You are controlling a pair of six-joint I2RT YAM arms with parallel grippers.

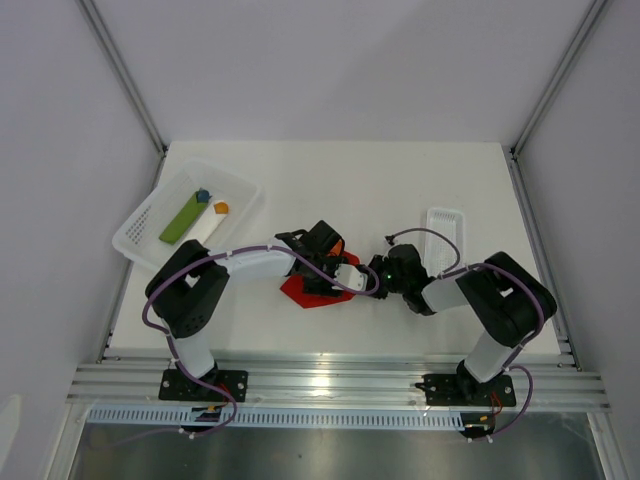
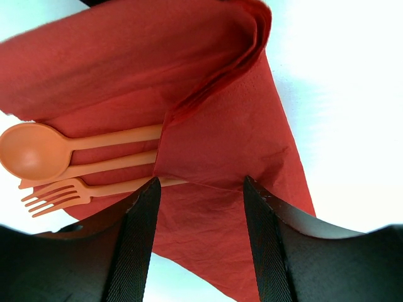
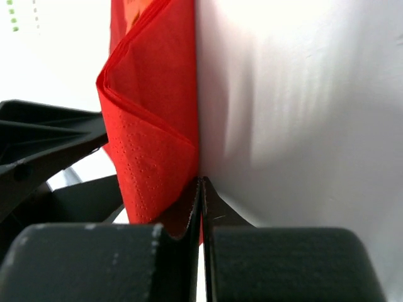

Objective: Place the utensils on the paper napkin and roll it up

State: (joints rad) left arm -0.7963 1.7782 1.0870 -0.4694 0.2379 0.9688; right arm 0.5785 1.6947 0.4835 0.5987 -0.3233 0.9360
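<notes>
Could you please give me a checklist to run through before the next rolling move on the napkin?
1. The utensils lie on the paper napkin: ok, side by side, with their handles under the folded flap.
2. The right gripper has hold of the napkin: ok, it is shut on the folded edge.
3. The left gripper is free to work: ok, it is open, with the napkin between its fingers in its wrist view.
4. The roll is complete: not ok, only one flap is folded over and the heads stick out.
5. The handle ends are aligned inside the fold: cannot tell, hidden.
</notes>
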